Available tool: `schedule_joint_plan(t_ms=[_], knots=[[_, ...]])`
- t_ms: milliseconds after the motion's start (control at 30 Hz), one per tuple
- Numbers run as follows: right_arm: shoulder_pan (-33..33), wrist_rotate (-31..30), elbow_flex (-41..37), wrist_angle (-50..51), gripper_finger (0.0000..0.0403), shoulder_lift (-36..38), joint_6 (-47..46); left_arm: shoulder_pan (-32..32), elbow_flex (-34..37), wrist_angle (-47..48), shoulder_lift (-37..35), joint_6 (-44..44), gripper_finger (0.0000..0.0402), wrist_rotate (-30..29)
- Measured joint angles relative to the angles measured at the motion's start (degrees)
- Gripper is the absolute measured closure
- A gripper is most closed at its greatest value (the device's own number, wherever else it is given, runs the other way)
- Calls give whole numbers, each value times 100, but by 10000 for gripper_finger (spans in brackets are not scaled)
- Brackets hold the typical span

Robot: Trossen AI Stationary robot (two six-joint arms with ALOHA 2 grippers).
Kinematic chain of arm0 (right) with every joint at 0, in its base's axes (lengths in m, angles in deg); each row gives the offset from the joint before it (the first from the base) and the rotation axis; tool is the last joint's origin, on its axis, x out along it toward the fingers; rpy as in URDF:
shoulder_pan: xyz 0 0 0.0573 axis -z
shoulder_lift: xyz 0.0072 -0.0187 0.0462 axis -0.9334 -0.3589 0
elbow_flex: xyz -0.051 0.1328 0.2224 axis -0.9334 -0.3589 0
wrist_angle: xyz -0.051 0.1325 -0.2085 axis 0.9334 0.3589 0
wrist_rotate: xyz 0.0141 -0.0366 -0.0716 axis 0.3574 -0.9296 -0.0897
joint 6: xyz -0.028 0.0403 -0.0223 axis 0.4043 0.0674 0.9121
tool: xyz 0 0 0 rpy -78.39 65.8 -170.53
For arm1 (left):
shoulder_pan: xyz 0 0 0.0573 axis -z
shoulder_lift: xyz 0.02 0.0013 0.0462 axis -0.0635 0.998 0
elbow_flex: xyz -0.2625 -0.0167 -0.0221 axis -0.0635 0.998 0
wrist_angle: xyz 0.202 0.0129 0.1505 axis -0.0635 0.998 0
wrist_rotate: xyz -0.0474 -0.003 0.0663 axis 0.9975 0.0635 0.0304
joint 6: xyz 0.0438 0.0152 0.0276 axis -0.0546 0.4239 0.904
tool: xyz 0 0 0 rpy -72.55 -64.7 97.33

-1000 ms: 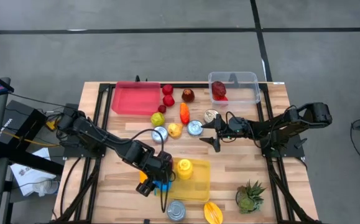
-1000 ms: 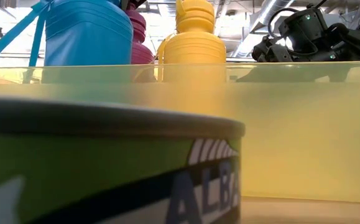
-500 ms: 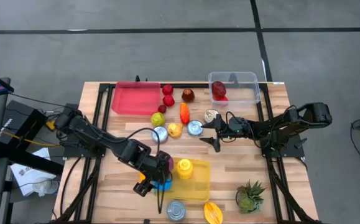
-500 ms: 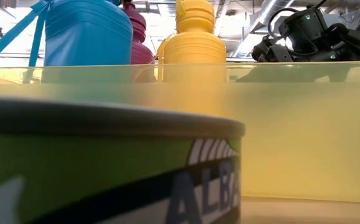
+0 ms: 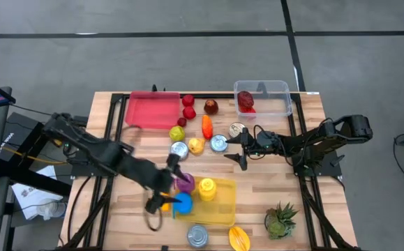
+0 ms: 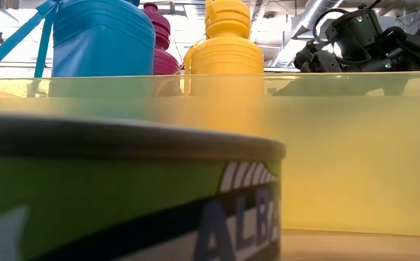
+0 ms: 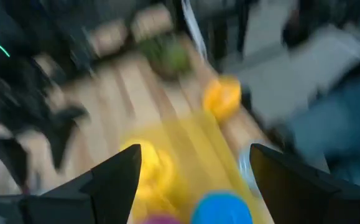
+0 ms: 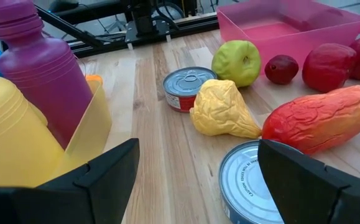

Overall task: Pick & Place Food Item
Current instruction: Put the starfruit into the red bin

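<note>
Left tool (image 5: pixel 161 206) released, empty, beside the yellow tray (image 5: pixel 219 209) holding three bottles. Right tool (image 5: pixel 238 148) open, idle near the cans. Food, e.g. carrot (image 5: pixel 206 125), lies mid-table, untouched. The left tool has placed a bottle and is rising away.

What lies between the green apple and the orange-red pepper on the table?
A yellow crinkled food item lies between the green apple and the orange-red pepper, seen in the right wrist view.

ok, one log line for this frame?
left gripper: open, by blue bottle | right gripper: open, empty, near cans | yellow tray: holds yellow bottle
</note>
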Motion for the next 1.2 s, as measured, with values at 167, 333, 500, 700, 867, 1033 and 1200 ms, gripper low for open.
schedule_joint_plan(t_ms=[167, 333, 500, 700, 867, 1033, 1200], knots=[[-27, 0, 0, -13, 88, 0, 2, -47, 1433, -2265, -1287, 271, 108, -116], [-40, 2, 0, -76, 88, 0, 2, -365, 3071, -3652, -2495, 309, 108, -186], [-40, 0, 0, -175, 88, -2, 3, -765, 4159, -3793, -3378, 249, 108, -368], [-38, 0, 0, -449, 88, 0, 97, -1192, 5227, -4210, -4109, 211, 108, -423], [-85, 0, 126, -360, 88, 0, 109, -1634, 5907, -4527, -4391, 203, 108, -425], [-258, -2, 658, 622, 88, -1, 114, -2088, 6325, -4555, -4423, 102, 108, -405], [-334, -483, 1533, 2592, 88, -2, 243, -2559, 6635, -4568, -4419, 94, 109, -176]])
